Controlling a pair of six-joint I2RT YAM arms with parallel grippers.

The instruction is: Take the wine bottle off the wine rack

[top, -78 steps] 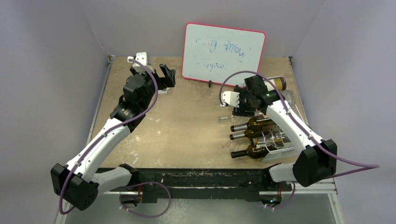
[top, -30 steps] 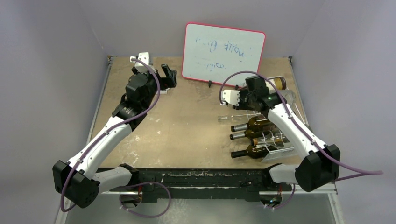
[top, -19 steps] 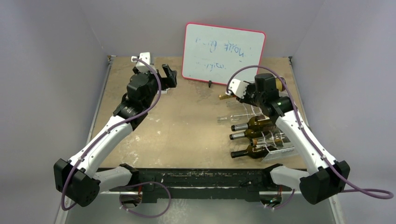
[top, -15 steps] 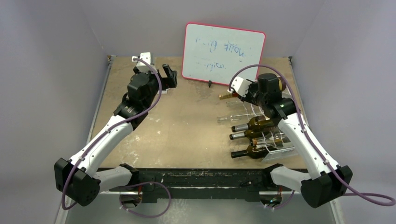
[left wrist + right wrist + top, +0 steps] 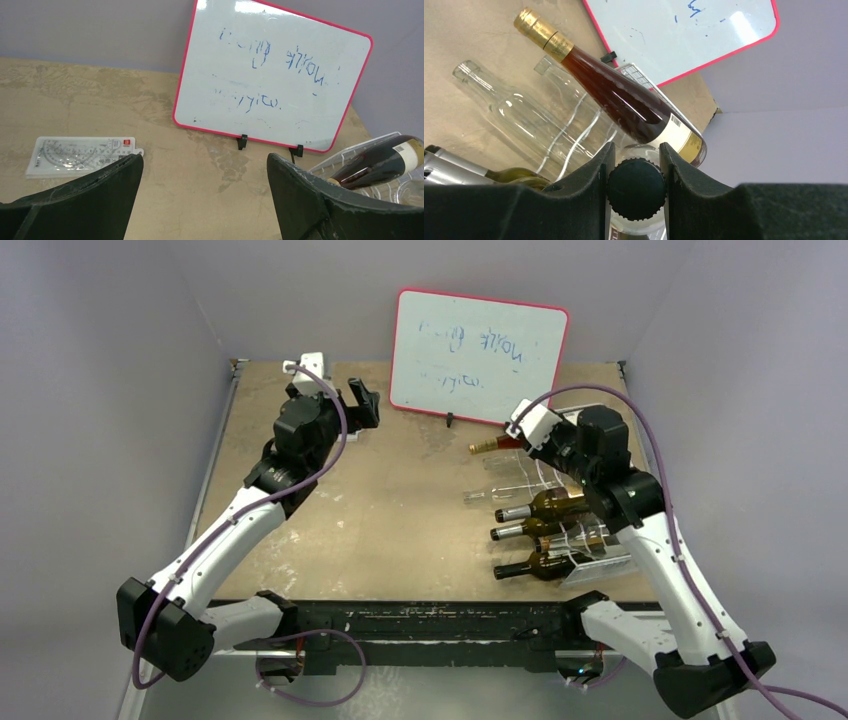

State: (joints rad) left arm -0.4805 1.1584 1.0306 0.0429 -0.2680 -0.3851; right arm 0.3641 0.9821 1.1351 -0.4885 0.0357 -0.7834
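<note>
Pinches a clear glass wine bottle with a black ribbed cap (image 5: 636,189) by that cap between the right jaws, set narrow and touching it on both sides. Cannot tell whether the bottle's body rests in the white wire-grid wine rack (image 5: 636,74) or hangs free of it. Shows a dark red bottle with a gold foil neck (image 5: 624,105) and a clear uncapped bottle (image 5: 519,115) lying just beyond, plus 3 dark bottles (image 5: 535,530) in the near cradles. Holds the left jaws wide and empty, facing the red-framed whiteboard (image 5: 272,75). Looks like the lift-out step. Calls next for a steady draw up and away, clear of the neighbouring glass, toward the bare brown surface (image 5: 400,510).
</note>
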